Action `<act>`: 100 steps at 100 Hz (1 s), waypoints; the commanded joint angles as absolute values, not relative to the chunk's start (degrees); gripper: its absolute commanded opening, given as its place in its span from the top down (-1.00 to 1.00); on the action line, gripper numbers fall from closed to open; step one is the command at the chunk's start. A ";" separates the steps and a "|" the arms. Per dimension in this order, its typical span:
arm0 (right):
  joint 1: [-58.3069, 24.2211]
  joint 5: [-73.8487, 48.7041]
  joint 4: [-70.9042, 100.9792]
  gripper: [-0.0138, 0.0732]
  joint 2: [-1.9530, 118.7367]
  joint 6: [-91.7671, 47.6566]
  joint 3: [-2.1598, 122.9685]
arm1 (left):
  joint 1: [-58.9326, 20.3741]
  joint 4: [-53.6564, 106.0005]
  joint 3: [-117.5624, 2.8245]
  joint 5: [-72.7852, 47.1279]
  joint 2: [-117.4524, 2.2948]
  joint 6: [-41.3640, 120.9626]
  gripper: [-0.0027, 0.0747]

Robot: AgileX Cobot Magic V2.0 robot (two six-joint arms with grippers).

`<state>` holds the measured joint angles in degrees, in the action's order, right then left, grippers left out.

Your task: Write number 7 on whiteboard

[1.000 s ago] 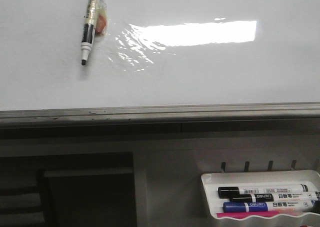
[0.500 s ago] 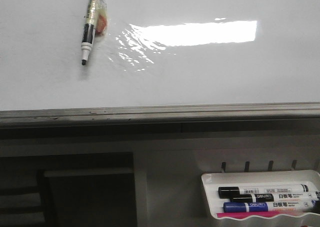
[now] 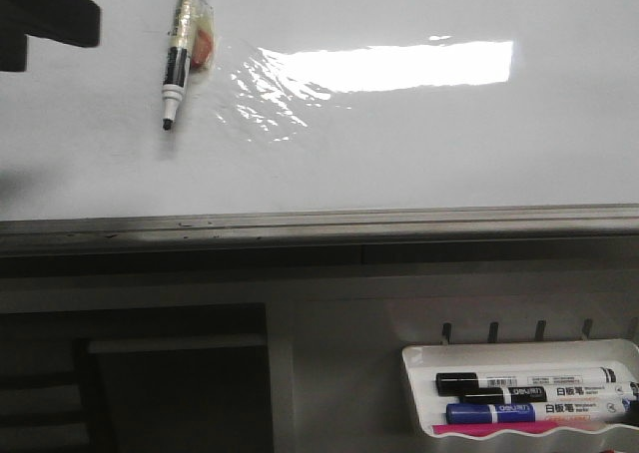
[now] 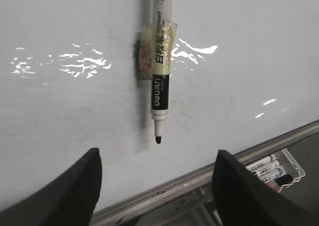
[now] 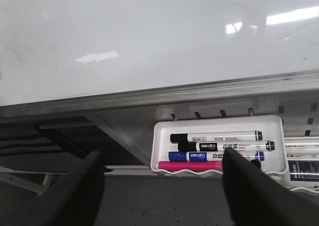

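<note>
Since half second ago, dark left arm (image 3: 45,14) enters top-left corner. Left gripper (image 4: 157,186) spread wide below taped marker (image 4: 159,66) on glossy whiteboard (image 3: 419,154). Right gripper (image 5: 162,186) likewise parted, empty. White tray (image 5: 162,131) holds black, blue, pink markers.

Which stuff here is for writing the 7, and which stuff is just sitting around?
For the job:
whiteboard, with no 7 on it yet
uncapped marker taped to the board
left gripper, open near that marker

Just sitting around:
white tray under the board
capped markers in the tray
right gripper, open
</note>
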<state>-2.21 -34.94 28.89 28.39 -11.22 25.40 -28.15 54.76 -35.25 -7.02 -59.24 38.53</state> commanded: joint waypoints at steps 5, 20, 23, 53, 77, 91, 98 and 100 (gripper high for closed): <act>-1.86 -31.89 30.22 -0.35 29.20 -12.07 27.68 | -31.10 55.10 -40.59 -1.96 -65.22 38.88 -0.21; -1.86 -31.89 30.22 -0.35 29.20 -12.07 27.68 | -32.09 53.84 -44.25 0.00 -71.50 38.88 -0.21; -1.86 -31.89 30.22 -0.35 29.20 -12.07 27.68 | -32.09 53.84 -44.94 0.44 -72.53 38.88 -0.21; -1.86 -31.89 30.22 -0.35 29.20 -12.07 27.68 | -32.09 52.31 -48.72 3.52 -79.75 38.88 -0.21; -1.86 -31.89 30.22 -0.35 29.20 -12.07 27.68 | -32.09 51.53 -48.72 4.66 -80.10 38.88 0.39; -1.86 -31.89 30.22 -0.35 29.20 -12.07 27.68 | -32.09 50.85 -48.72 4.05 -80.10 38.88 0.98; -1.86 -31.89 30.22 -0.35 29.20 -12.07 27.68 | -32.09 50.71 -48.72 3.35 -79.96 38.88 0.98; -1.86 -31.89 30.22 -0.35 29.20 -12.07 27.68 | -32.09 50.45 -48.72 3.01 -79.87 38.88 0.98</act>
<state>-2.21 -34.94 28.99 28.39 -11.32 25.40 -32.16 51.10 -47.14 1.18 -81.34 38.78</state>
